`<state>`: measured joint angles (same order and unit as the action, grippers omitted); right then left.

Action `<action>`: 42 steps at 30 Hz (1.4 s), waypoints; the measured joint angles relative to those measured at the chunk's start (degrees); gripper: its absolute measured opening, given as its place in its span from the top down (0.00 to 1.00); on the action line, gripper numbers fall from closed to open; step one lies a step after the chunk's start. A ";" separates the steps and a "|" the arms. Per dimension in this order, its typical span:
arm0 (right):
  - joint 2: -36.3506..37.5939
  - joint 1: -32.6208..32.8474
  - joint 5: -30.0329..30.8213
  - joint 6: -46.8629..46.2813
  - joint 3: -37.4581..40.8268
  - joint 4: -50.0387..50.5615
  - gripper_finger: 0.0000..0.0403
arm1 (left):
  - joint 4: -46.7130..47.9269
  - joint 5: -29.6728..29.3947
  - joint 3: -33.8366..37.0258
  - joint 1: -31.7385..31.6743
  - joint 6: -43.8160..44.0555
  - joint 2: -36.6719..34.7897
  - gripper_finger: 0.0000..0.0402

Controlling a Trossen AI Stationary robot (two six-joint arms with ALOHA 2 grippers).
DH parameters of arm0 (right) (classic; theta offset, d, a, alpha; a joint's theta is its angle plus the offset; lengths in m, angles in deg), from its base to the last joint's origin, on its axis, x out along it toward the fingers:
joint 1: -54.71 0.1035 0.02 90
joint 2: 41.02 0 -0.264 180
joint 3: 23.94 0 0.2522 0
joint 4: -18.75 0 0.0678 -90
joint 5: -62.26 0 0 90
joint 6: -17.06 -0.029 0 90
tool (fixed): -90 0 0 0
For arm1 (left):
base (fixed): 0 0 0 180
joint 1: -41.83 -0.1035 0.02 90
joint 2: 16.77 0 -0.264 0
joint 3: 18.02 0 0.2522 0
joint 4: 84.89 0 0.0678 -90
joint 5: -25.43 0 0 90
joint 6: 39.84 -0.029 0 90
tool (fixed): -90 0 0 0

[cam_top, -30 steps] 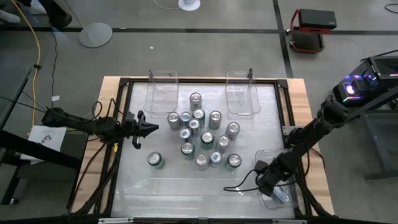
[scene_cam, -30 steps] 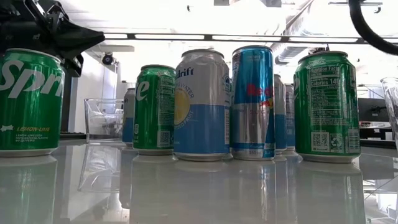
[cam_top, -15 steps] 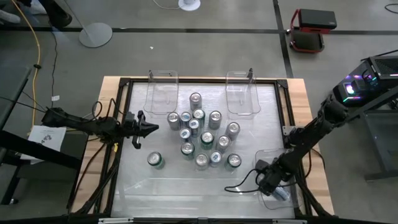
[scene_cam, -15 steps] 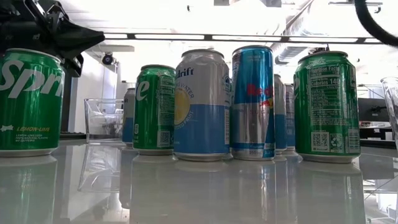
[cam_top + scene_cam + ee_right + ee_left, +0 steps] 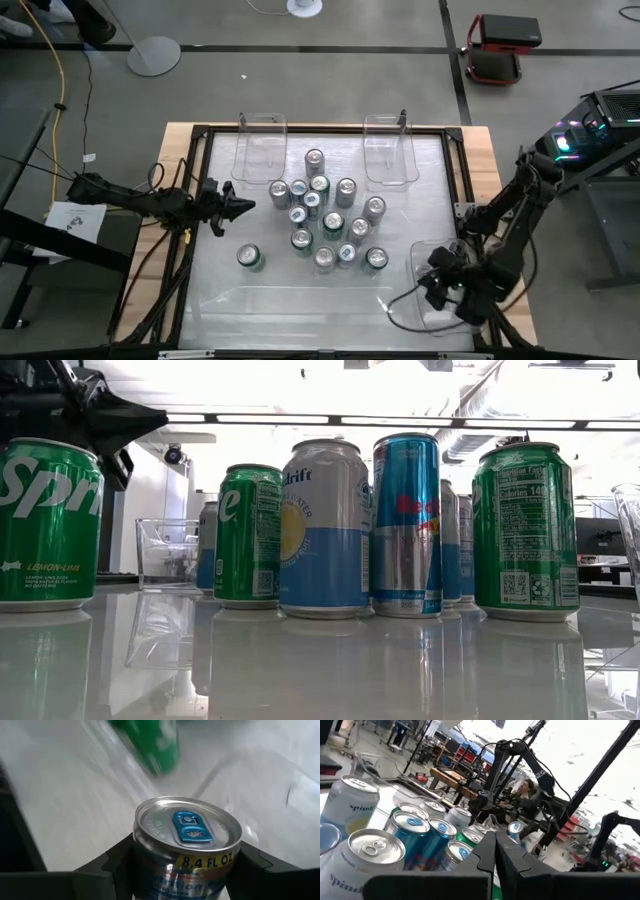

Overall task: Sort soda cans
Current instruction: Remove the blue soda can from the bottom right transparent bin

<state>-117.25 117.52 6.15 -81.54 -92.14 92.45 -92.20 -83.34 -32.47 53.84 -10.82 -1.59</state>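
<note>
- My right gripper (image 5: 187, 870) is clamped on a small blue-and-silver can (image 5: 187, 845), one finger on each side of its body just below the rim.
- That can has a shiny silver top with a blue pull tab, and "8.4 FL OZ" printed in dark blue on the yellow band under the rim.
- From above, my right gripper (image 5: 452, 290) sits over the clear bin (image 5: 425, 255) at the near right corner of the table (image 5: 220, 300); I cannot tell whether the can is inside the bin or above it.
- A blurred green can (image 5: 152, 742) shows beyond the held one in my right wrist view.
- The rest of the soda cans (image 5: 325, 215) stand upright in a loose cluster at the middle of the table, silver tops up.
- One green can (image 5: 250, 257) stands apart from the cluster, toward my left arm's side.
- At table height the sides read clearly: green cans (image 5: 245, 535), a white-and-light-blue can (image 5: 323, 530), and a taller slim blue-and-silver can (image 5: 405, 525).
- My left gripper (image 5: 235, 207) hangs with its fingers (image 5: 487, 857) pressed together and empty, beside the cluster at the table's left.
- Two more clear bins (image 5: 262, 145) sit at the far edge.
</note>
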 joint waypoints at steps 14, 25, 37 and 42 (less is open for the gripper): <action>-0.30 -5.94 31.46 39.71 -11.72 -17.00 0.47 | -19.20 -0.92 -8.31 1.11 -16.37 20.23 0.88; -17.43 -17.53 7.69 90.11 -6.46 -78.70 0.47 | -19.18 -0.92 -17.56 1.36 -19.36 30.97 0.84; -34.05 -18.77 6.58 86.69 -6.34 -88.81 0.47 | -19.17 -0.90 -18.10 5.23 -15.65 32.98 0.84; -37.55 -17.65 9.59 85.68 -6.36 -92.24 0.47 | -19.13 -0.90 -18.10 6.24 -15.62 33.00 0.84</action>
<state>-154.80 99.88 15.73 4.13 -98.50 0.21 -111.33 -84.25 -50.57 60.08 -26.44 31.41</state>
